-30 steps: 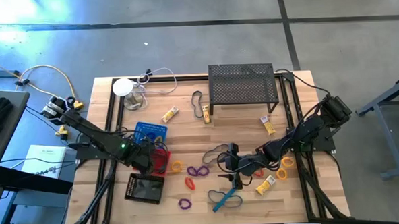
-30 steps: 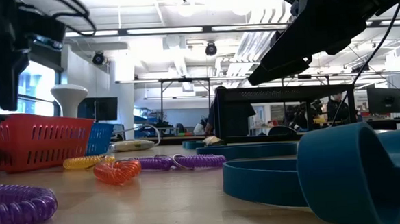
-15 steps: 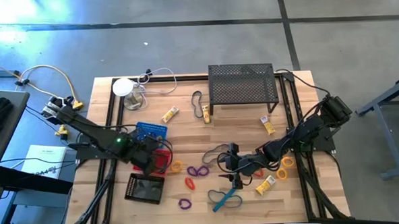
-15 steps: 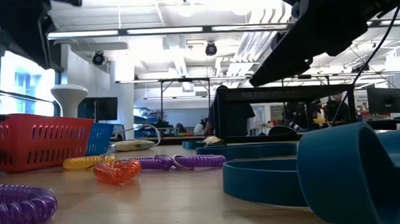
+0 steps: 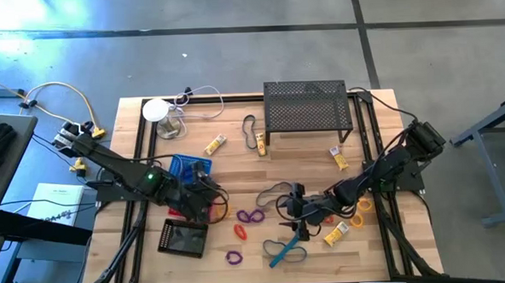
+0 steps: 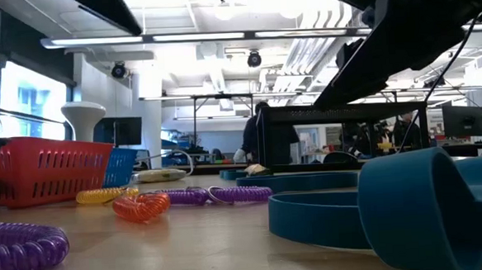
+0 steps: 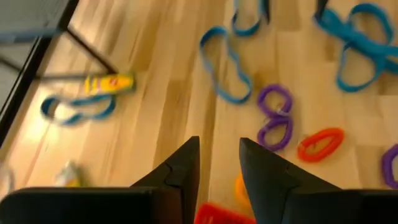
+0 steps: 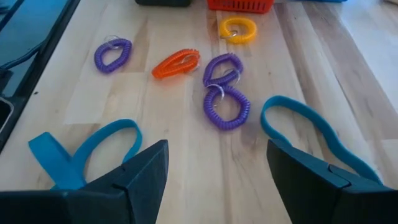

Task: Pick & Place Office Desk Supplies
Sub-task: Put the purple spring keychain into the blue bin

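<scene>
Small supplies lie loose on the wooden table: a linked purple ring pair (image 5: 252,216) (image 8: 224,93), an orange ring (image 5: 239,232) (image 8: 176,62), a single purple ring (image 5: 234,257), blue elastic loops (image 5: 285,251) (image 8: 87,146) and yellow-and-white tubes (image 5: 216,144) (image 5: 336,233). My left gripper (image 5: 210,196) (image 7: 219,171) hovers open past the red basket (image 5: 200,208), with a yellow ring (image 7: 239,186) just ahead of it. My right gripper (image 5: 288,218) (image 8: 217,174) hangs partly open, low over the table beside the blue loops, holding nothing.
A black mesh shelf (image 5: 306,105) stands at the far edge, with a blue loop (image 5: 250,124) beside it. A blue basket (image 5: 190,167) and a black tray (image 5: 184,237) flank the red basket. A white round device (image 5: 157,110) with its cable sits far left.
My left gripper has moved from over the red basket toward the table's right, nearer the rings, and has risen toward the low view's top. My right gripper has stayed nearly where it was.
</scene>
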